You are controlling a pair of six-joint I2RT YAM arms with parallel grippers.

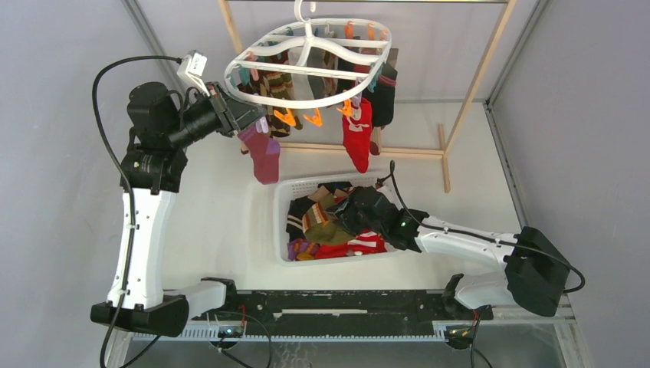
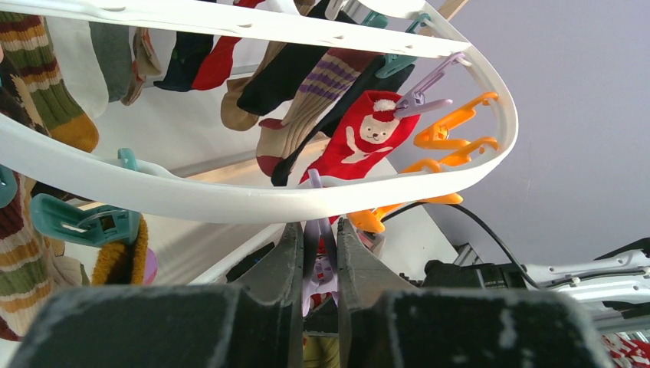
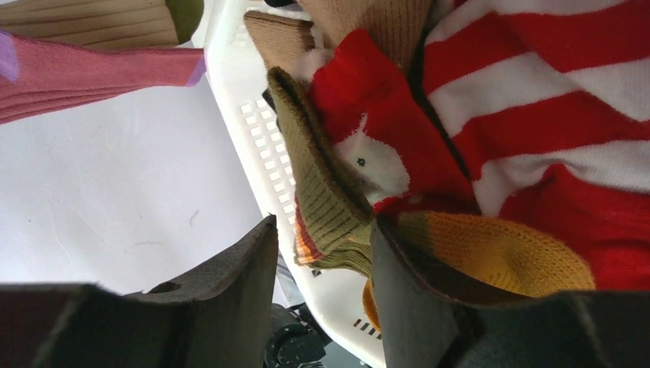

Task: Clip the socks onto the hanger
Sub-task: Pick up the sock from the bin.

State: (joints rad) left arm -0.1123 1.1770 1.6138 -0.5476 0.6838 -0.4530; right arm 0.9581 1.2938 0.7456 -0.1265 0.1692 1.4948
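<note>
The white oval hanger (image 1: 306, 73) hangs at the top centre, with several socks clipped to it, among them a red Santa sock (image 1: 357, 134). My left gripper (image 1: 257, 116) is up at the hanger's left rim (image 2: 230, 203). In the left wrist view it (image 2: 320, 245) is shut on a lilac clip (image 2: 326, 241) just under the rim. A magenta sock (image 1: 264, 153) hangs right below it. My right gripper (image 1: 337, 218) is down in the sock basket, open (image 3: 322, 268), with the cuff of an olive-green sock (image 3: 322, 199) between its fingers.
The white slotted basket (image 1: 287, 192) holds several loose socks, including a red-and-white striped one (image 3: 552, 100). Free orange clips (image 1: 287, 117) hang on the hanger's near rim. A bare wooden frame (image 1: 467, 100) carries the hanger. Grey walls stand on both sides.
</note>
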